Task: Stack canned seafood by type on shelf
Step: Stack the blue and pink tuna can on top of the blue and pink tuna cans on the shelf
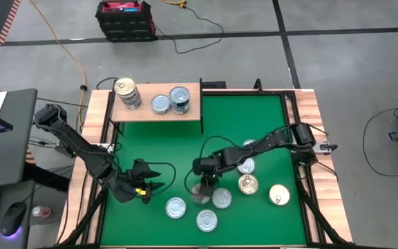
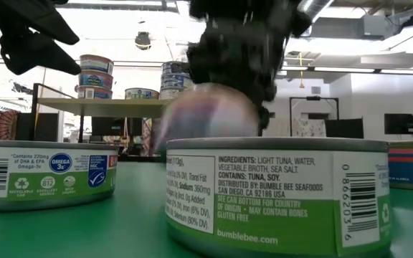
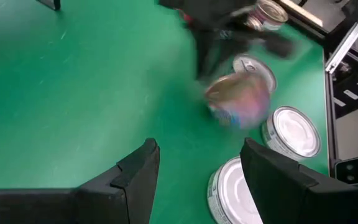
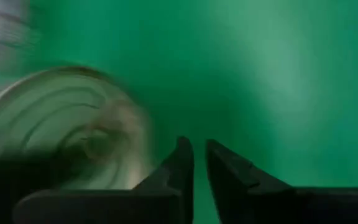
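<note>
We see the right gripper low over the green mat near the middle of the tabletop's front half, its jaws almost pressed together with only a narrow slit between them and nothing caught there. A small round tin with a silver ringed lid lies just beside those jaws, outside them, and shows as a blur in the wrist views.

The left gripper hangs over the mat toward the front left corner, its jaws spread and holding nothing.

On the flat light-wood shelf board at the far left edge of the mat we count a stack of tins with a gold lid, 1 single silver-lidded tin and a short stack with bluish labels.

More flat tins lie loose on the mat along the front edge, silver and gold lids up.
</note>
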Action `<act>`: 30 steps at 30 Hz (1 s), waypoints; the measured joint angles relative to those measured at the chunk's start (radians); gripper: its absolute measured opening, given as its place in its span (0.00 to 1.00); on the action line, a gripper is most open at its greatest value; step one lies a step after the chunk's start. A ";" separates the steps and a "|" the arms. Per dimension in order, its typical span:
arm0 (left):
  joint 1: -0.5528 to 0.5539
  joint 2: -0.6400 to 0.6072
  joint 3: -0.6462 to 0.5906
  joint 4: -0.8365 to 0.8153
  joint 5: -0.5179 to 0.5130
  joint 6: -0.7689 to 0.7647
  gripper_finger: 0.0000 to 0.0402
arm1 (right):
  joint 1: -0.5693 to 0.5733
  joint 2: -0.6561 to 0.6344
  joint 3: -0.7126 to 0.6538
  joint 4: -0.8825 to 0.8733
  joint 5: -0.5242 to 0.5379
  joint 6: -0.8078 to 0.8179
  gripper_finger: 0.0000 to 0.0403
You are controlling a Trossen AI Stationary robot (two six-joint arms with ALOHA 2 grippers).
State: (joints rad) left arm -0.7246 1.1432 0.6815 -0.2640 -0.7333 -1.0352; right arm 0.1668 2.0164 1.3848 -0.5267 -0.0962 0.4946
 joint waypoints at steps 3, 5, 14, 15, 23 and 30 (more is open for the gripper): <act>0.000 0.001 0.000 0.000 0.003 0.000 0.53 | -0.036 0.005 -0.012 -0.021 -0.003 -0.040 0.17; 0.000 0.001 0.000 0.001 0.015 0.000 0.53 | -0.058 -0.005 -0.004 -0.017 -0.005 -0.066 0.15; 0.000 0.001 0.000 0.020 0.026 -0.044 0.53 | -0.127 -0.122 0.020 -0.200 -0.002 -0.216 0.15; 0.000 0.001 0.000 0.022 0.019 -0.043 0.53 | -0.125 -0.147 0.020 -0.208 -0.004 -0.234 0.15; 0.050 0.002 0.000 0.034 -0.057 0.043 0.58 | -0.043 -0.240 0.020 -0.192 -0.105 -0.287 0.33; 0.153 0.024 0.000 0.093 0.051 0.180 0.72 | 0.080 -0.229 0.019 -0.185 0.019 -0.181 0.67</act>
State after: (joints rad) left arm -0.5715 1.1668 0.6815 -0.1715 -0.6826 -0.8556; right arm 0.2470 1.7870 1.4040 -0.7118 -0.0768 0.3138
